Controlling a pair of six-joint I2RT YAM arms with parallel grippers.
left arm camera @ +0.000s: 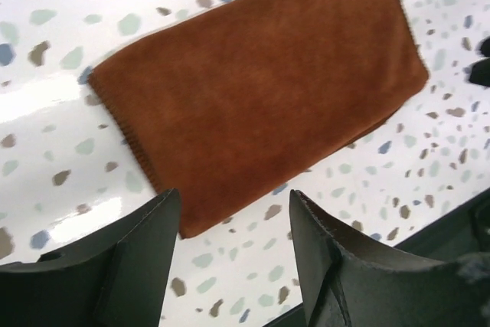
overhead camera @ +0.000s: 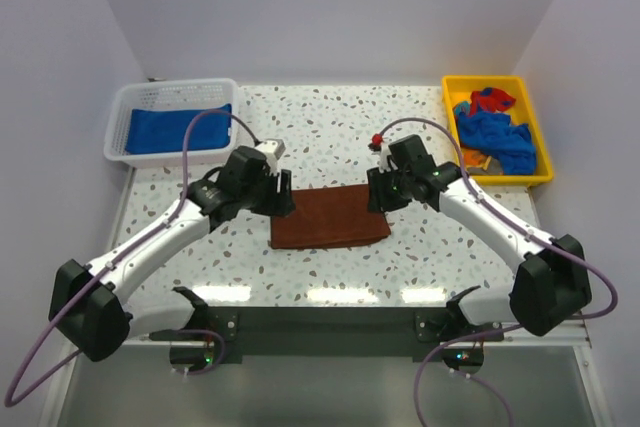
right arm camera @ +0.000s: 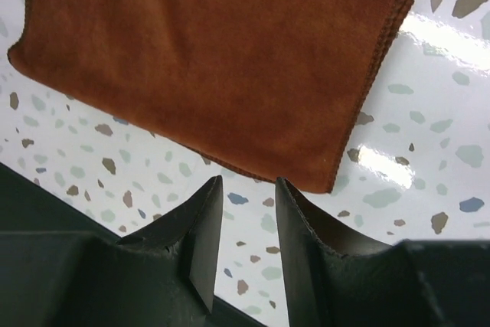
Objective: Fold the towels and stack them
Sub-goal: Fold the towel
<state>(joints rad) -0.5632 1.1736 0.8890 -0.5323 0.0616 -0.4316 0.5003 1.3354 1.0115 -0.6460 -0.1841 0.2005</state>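
The folded rust-brown towel (overhead camera: 330,217) is lying flat on the counter (overhead camera: 340,127), sitting at three o'clock from the left end effector (left arm camera: 233,203) and nine o'clock from the right end effector (right arm camera: 248,183). Both are gaping empty, the left wider.

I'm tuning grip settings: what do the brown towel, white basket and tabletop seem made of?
Brown towel: soft napped cloth, perhaps microfibre; matte fuzzy pile, stitched edge. White basket: probably moulded plastic; rigid lattice walls. Tabletop: glossy speckled terrazzo-look surface, material unclear; it mirrors the lights.
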